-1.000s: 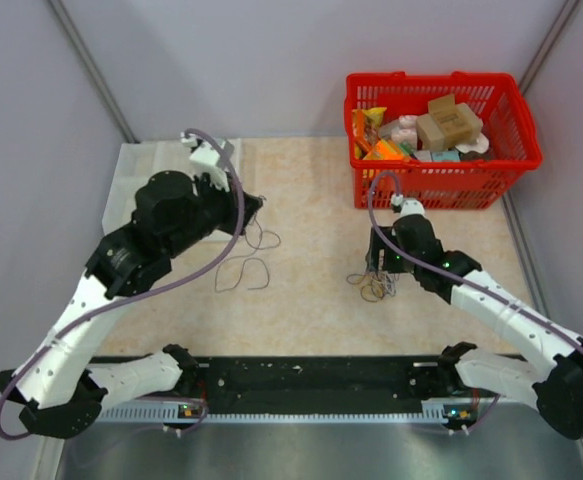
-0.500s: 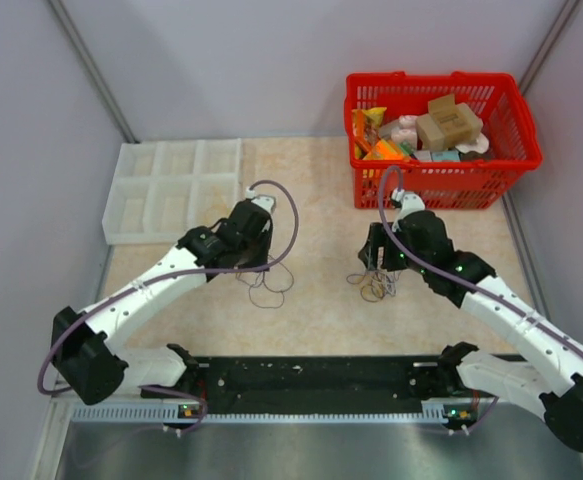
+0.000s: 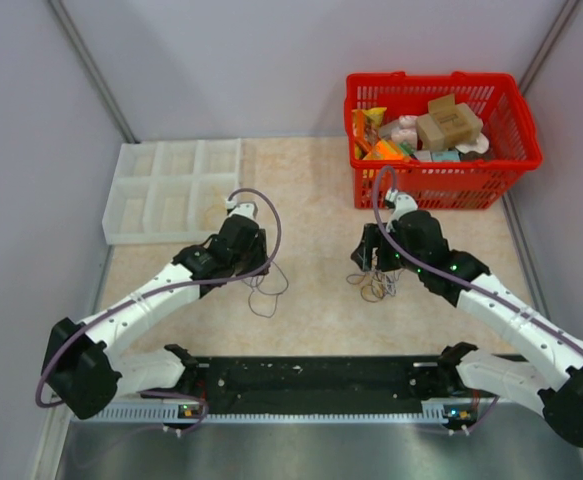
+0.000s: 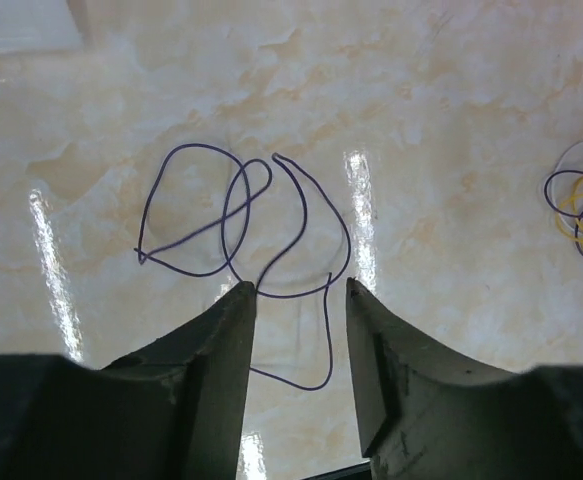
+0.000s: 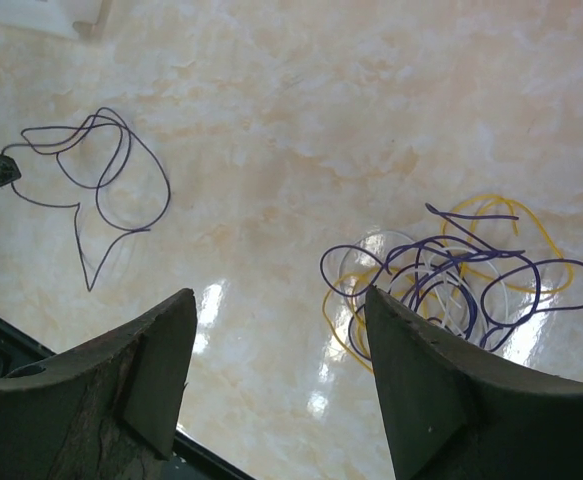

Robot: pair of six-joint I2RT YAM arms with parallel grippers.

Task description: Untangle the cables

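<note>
Far right corner of my table point(image 3: 311, 170): red basket point(image 3: 433, 188), holding a cardboard box point(image 3: 449, 125), an orange packet point(image 3: 381, 151), a yellow packet point(image 3: 373, 116) and bits I can't make out. Far left corner: white compartment tray point(image 3: 171, 176), six cells. Near edge: black rail point(image 3: 311, 378). Tabletop is beige marble pattern.

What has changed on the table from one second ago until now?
The left hand came down from high beside the white tray, lowering one purple cable. It has now opened, and the cable lies loose on the table. The right hand, open above the tangle, and the red basket stayed put.
</note>
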